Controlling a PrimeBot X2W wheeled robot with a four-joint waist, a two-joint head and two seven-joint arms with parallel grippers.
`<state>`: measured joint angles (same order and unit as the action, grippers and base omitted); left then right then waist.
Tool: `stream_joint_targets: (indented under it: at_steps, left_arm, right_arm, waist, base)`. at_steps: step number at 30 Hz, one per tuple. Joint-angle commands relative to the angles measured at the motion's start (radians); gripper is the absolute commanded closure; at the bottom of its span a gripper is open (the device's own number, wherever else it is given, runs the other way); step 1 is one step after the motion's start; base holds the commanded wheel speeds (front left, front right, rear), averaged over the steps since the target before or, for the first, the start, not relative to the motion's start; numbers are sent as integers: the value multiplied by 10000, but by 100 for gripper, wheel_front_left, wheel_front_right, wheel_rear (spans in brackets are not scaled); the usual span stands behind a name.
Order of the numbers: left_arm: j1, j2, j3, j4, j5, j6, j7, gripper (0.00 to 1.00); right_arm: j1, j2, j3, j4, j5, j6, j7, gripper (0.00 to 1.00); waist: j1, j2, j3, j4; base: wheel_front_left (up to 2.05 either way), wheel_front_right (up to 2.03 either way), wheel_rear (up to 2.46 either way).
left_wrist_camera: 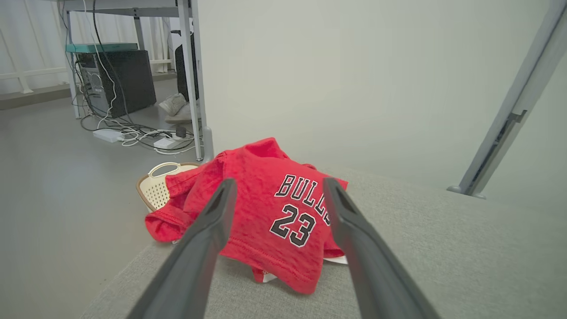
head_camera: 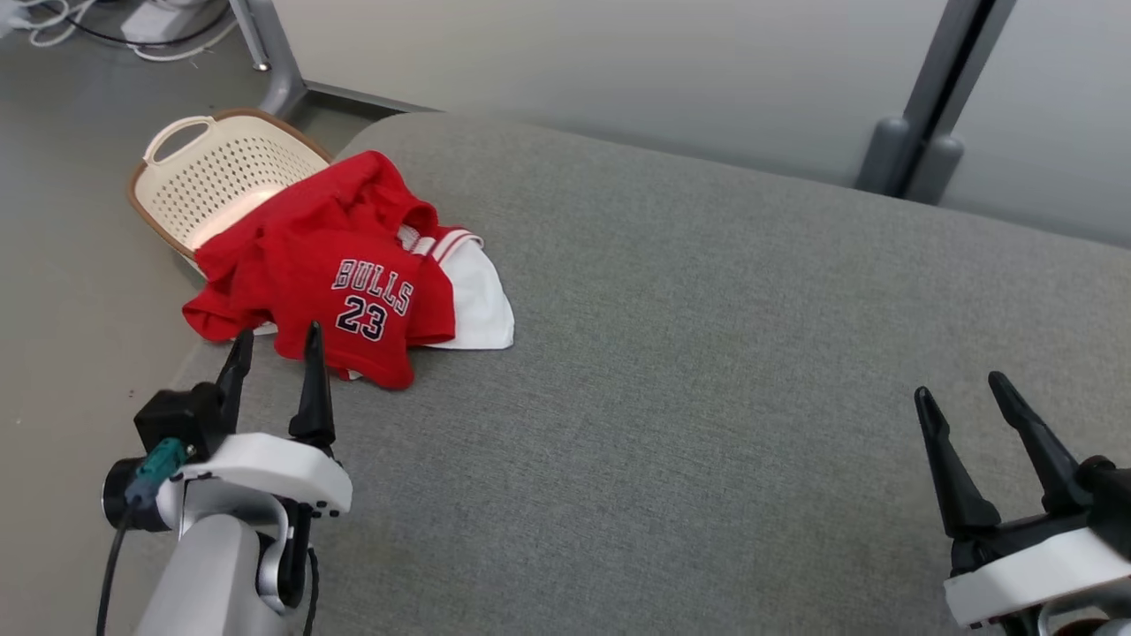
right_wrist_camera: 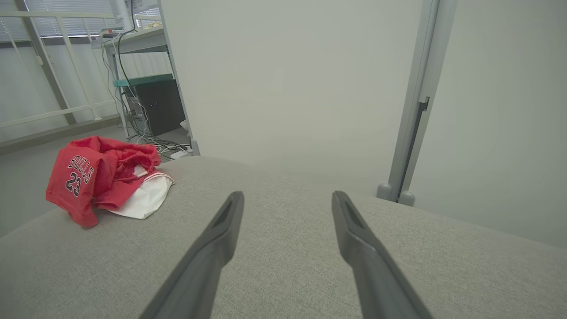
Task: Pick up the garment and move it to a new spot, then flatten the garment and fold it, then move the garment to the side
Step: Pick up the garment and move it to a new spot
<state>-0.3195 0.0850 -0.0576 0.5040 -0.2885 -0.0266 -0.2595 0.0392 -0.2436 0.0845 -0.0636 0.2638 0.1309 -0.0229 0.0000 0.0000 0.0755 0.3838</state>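
A crumpled red garment (head_camera: 327,265) marked "BULLS 23", with a white part (head_camera: 477,296) showing beneath it, lies in a heap at the far left corner of the grey cushioned surface (head_camera: 707,353). My left gripper (head_camera: 276,340) stands open just in front of the heap's near edge, holding nothing. In the left wrist view the garment (left_wrist_camera: 266,212) sits straight ahead between the two spread fingers (left_wrist_camera: 208,230). My right gripper (head_camera: 963,393) is open and empty at the lower right, far from the garment (right_wrist_camera: 93,177).
A cream perforated basket (head_camera: 221,168) stands on the floor beyond the surface's left corner, partly under the garment. Cables and a power strip (left_wrist_camera: 133,135) lie on the floor farther back. A grey post (head_camera: 919,132) and pale wall panels stand behind the surface.
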Motion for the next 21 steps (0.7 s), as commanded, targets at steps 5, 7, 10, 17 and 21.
stream_joint_targets:
  at_steps: [5,7,10,17,21]
  left_arm:
    - [-1425,214,267,1554,-330,-152,34,0]
    - [-1997,299,339,2275,-434,-177,59,0]
    - [-2838,375,375,3242,-529,-264,68,0]
    - [-4425,403,523,5361,-889,-389,290,0]
    - [-4980,355,499,6351,-1025,-438,652,0]
  right_arm:
    - [-436,-414,-130,-376,165,-3,159,0]
    - [-581,-546,-210,-473,188,-3,223,0]
    - [-718,-716,-312,-614,263,-3,263,0]
    - [-794,-966,-677,-859,360,-3,359,0]
    - [-729,-1023,-846,-958,436,-3,406,0]
  waist:
    - [0,0,1641,-1090]
    - [0,0,2069,-1277]
    - [0,0,2582,-1463]
    - [0,0,3337,-1500]
    - [0,0,3447,-1454]
  base:
    - [0,0,0]
    - [0,0,0]
    - [0,0,0]
    - [0,0,0]
    - [0,0,0]
